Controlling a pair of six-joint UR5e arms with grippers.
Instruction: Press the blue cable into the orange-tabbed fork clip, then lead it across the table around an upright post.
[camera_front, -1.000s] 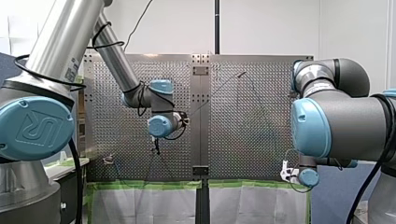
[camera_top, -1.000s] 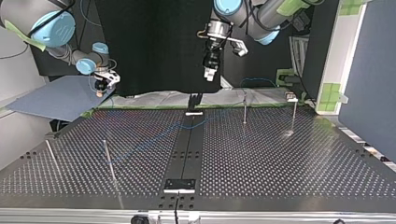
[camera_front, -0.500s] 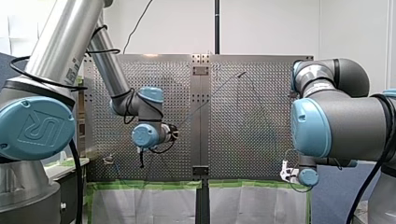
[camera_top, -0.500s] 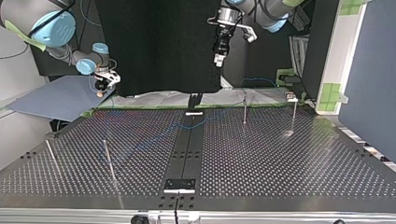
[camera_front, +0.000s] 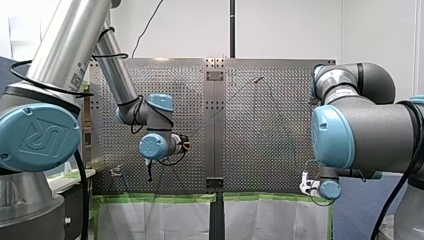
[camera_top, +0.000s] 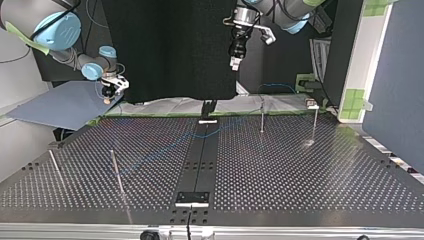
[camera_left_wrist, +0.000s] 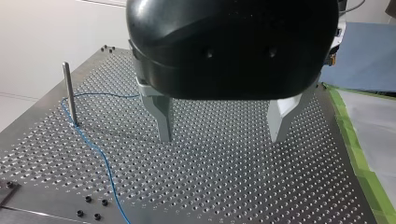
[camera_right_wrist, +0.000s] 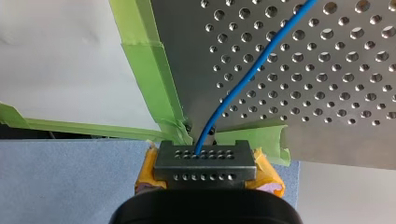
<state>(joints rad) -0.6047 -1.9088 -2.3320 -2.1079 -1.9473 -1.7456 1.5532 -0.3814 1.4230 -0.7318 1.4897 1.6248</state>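
Left tool (camera_left_wrist: 222, 138): spread wide, nothing between the two metal fingers (camera_left_wrist: 163, 116). Hangs clear above the tabletop (camera_left_wrist: 243, 186), tips pointing down. High over the far edge in the top view, a little right of the middle.

Right tool (camera_right_wrist: 205, 163): closed on the blue cable (camera_right_wrist: 252, 70), which enters between the yellow pads (camera_right_wrist: 267, 175). Held just off the tabletop's corner, above a blue sheet (camera_right_wrist: 70, 182), at the far left of the top view.

Blue cable: climbs from the right tool past the green tape (camera_right_wrist: 149, 70) and onto the perforated surface. In the top view, lies in a loose line from the near left toward the far middle. In the left wrist view, bends at the foot of an upright post (camera_left_wrist: 69, 93) to the left tool's side, then runs on past the tool's side. Touching that post or just beside it: cannot tell.

Other posts (camera_top: 116, 170): two at the top view's near left, two at its far right, all standing upright.

Clip (camera_top: 312, 105): small fixture at the far right edge in the top view, close to the rightmost post. Tab colour too small to make out. Cable seated in it or not: cannot tell.
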